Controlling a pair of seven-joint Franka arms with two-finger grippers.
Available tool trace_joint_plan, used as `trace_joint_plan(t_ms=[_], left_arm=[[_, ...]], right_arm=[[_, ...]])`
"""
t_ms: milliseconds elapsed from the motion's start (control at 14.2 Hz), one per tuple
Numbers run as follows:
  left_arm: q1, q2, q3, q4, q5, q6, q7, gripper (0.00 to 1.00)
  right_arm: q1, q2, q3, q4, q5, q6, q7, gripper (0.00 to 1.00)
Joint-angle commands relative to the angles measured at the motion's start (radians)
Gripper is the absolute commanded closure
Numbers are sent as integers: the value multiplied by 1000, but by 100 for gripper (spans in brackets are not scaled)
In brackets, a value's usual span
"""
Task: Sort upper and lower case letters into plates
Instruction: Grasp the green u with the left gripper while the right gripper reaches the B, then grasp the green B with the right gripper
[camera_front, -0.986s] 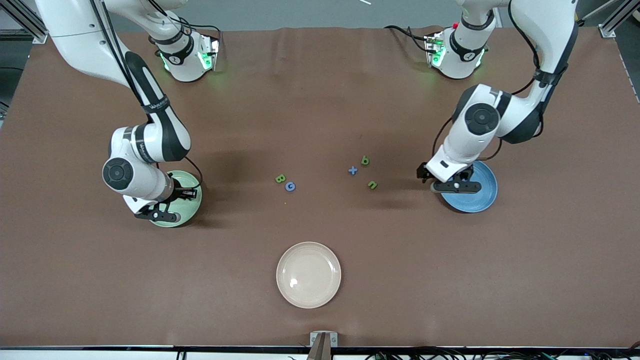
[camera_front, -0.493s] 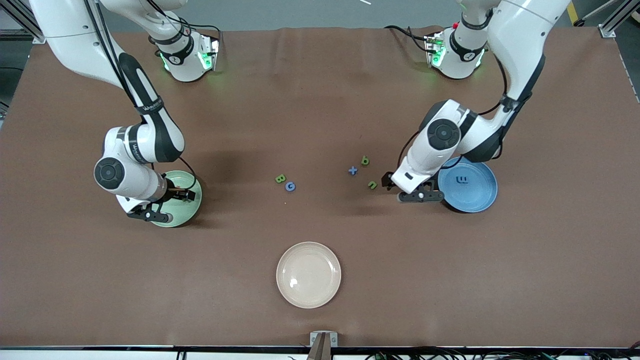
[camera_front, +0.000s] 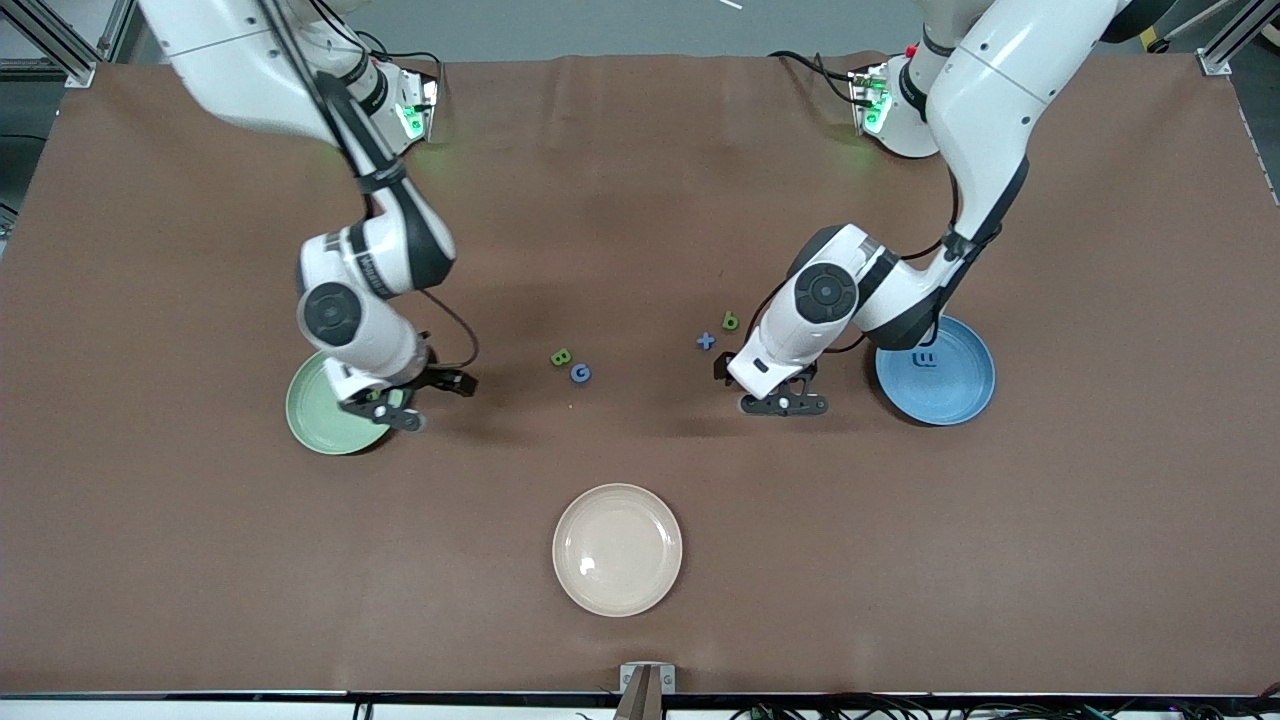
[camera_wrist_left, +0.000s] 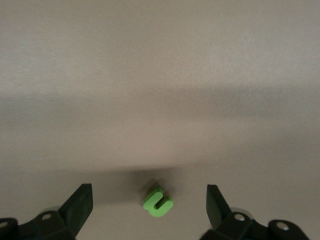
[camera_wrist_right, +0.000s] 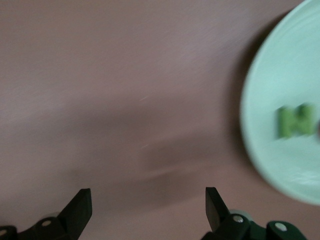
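The right gripper (camera_front: 408, 399) hung over the edge of the pale green plate (camera_front: 312, 415), at the side of that plate toward the table's middle. Its jaws stood wide apart and held nothing; the right wrist view showed bare brown table (camera_wrist_right: 125, 100) between the two fingers (camera_wrist_right: 77, 210). In that same view a green capital N (camera_wrist_right: 295, 121) lay inside the pale green plate (camera_wrist_right: 280, 75), off to one side of the open jaws and clear of them.

Toward the table's middle, a green B (camera_front: 561, 357) and a blue G (camera_front: 580, 373) lay just beside each other on the table, between the two grippers and apart from both. A cream-beige plate (camera_front: 617, 592) sat nearer to the front camera than those letters.

A blue x (camera_front: 706, 341) and a green b (camera_front: 731, 321) lay near the left arm's wrist. The left gripper (camera_front: 783, 402) was down low over the table beside the blue plate (camera_front: 960, 395), jaws spread fully and gripping nothing. The left wrist view showed a small green u (camera_wrist_left: 158, 202) lying flat on the table midway between the fingers (camera_wrist_left: 80, 206), touching neither. A blue m (camera_front: 926, 359) rested in the blue plate, well outside the jaws.
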Motion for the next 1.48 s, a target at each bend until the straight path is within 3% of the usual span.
trace_joint_plan(t_ms=[0,423,986,1057,1268,1409], left_arm=[[-41,29,36,40,42,-30,-36,0],[-43,39,38,23,56,-33,-90,1],[-65,37,38,-4,58,-33,-131,2],[-66,37,38,-4,58,-33,-131,4],[-69,36,36,-3,58,-33,-142,27],[-70,34,36,-3,58,-35,-169,32]], right_arm=[[73,35,-9,-13,6,84,130,0],[178,96,-14,-14,-6,170,297,0],[272,109,-17,-14,-8,174,466,0],[272,113,-15,-14,-8,174,468,0],[274,115,-17,-14,-8,175,468,0],[280,121,-17,-14,-9,175,468,8]])
